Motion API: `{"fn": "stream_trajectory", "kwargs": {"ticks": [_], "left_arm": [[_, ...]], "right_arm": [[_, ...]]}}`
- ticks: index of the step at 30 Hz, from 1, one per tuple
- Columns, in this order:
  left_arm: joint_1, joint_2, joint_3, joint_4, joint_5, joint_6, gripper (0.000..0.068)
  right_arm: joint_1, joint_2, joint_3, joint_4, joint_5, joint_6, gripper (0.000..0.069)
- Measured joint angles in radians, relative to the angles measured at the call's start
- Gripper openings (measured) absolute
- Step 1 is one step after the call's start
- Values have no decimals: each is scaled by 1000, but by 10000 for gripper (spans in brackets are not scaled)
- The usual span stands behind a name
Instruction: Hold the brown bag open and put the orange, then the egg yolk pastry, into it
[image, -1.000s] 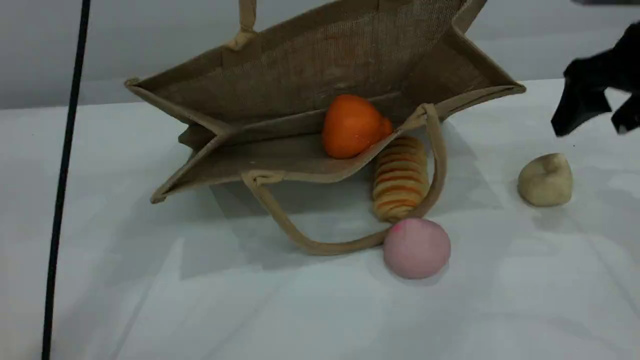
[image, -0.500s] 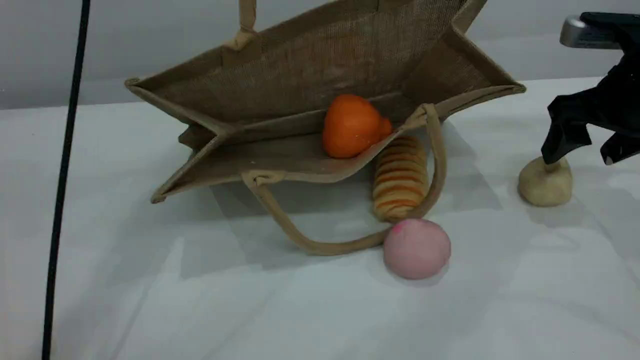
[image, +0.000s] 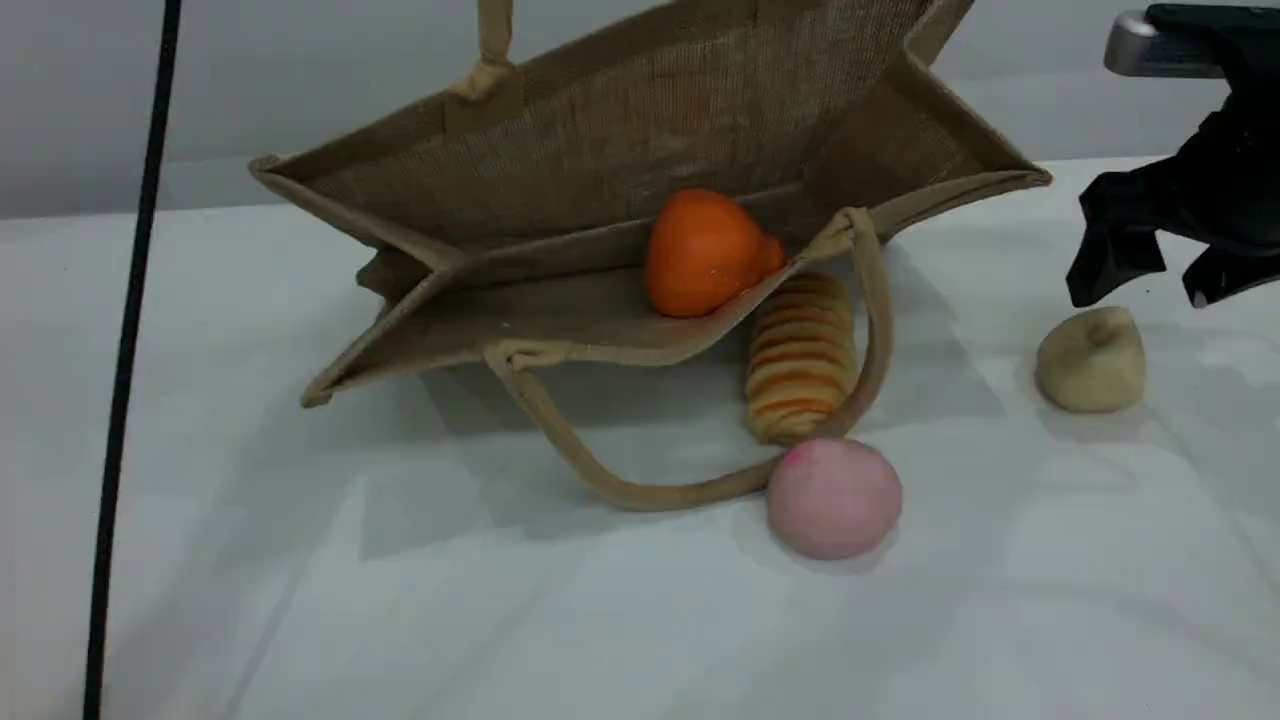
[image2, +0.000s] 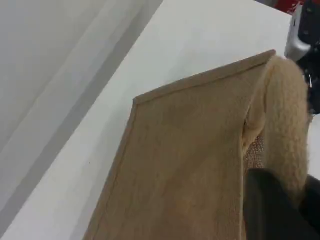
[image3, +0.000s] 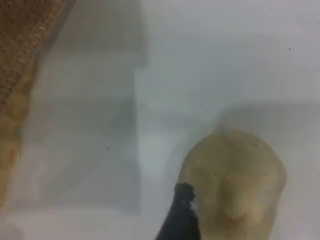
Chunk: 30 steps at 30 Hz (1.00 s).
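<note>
The brown bag (image: 640, 130) lies on its side with its mouth toward me and its upper wall lifted. My left gripper (image2: 280, 200) is shut on the bag's upper handle (image2: 287, 115); it is out of the scene view. The orange (image: 705, 255) rests inside the bag on the lower wall. The egg yolk pastry (image: 1090, 360) sits on the table to the bag's right. My right gripper (image: 1150, 290) hangs open just above and behind it. In the right wrist view one fingertip (image3: 182, 215) is at the left edge of the pastry (image3: 235, 180).
A striped bread roll (image: 800, 355) lies against the bag's front edge, inside the lower handle loop (image: 640, 490). A pink bun (image: 833, 497) sits just in front of it. A black cable (image: 125, 360) runs down the left side.
My right gripper came in from the right and dropped to the pastry's top, then rose slightly and shifted left. The bag, orange and pastry stayed where they were.
</note>
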Motion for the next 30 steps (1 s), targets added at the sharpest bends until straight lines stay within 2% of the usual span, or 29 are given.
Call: {"fn": "stream_trajectory", "kwargs": {"ticks": [17, 20, 22, 25, 30], "left_arm": [[0, 0, 0, 0, 1, 0, 93], [0, 0, 0, 0, 1, 1, 93], [0, 0, 0, 0, 1, 1, 93], [0, 0, 0, 0, 1, 1, 93], [0, 0, 0, 0, 1, 2, 93]], "right_arm": [[20, 94, -39, 16, 7, -2, 571], [20, 99, -39, 19, 8, -2, 551], [20, 99, -39, 20, 8, -2, 521], [20, 99, -39, 20, 9, -2, 442], [20, 98, -39, 19, 28, -5, 241]]}}
